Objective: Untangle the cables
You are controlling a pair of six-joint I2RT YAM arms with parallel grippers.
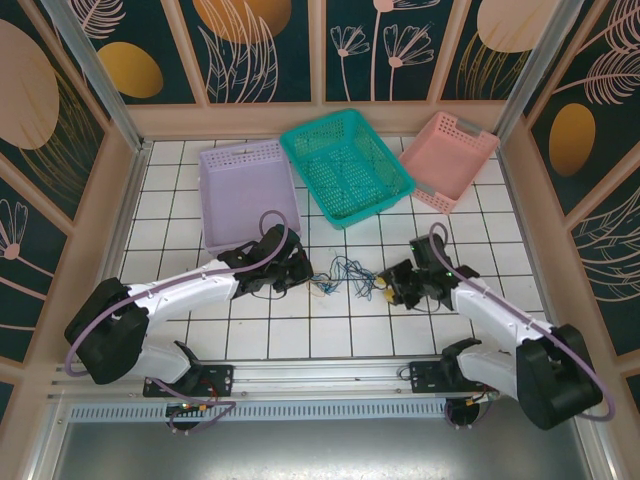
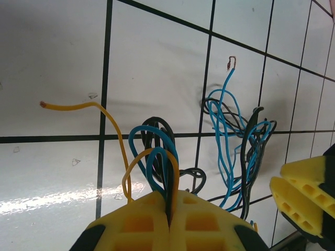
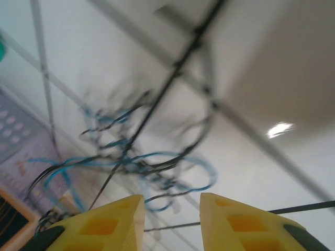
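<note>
At mid-table (image 1: 250, 335), slightly toward the near edge, the left gripper (image 2: 168, 205) is clenched on a bunch of blue, black and yellow strands of the cables (image 1: 348, 272). The cables lie in a loose tangle on the table between the two grippers. The right gripper (image 3: 172, 209) has its fingers parted, with nothing seen between them; that view is blurred. Along the far edge stand a lavender basket (image 1: 250, 185), a teal basket (image 1: 345, 165) and a pink basket (image 1: 452, 160), the pink one nearest the far right corner.
</note>
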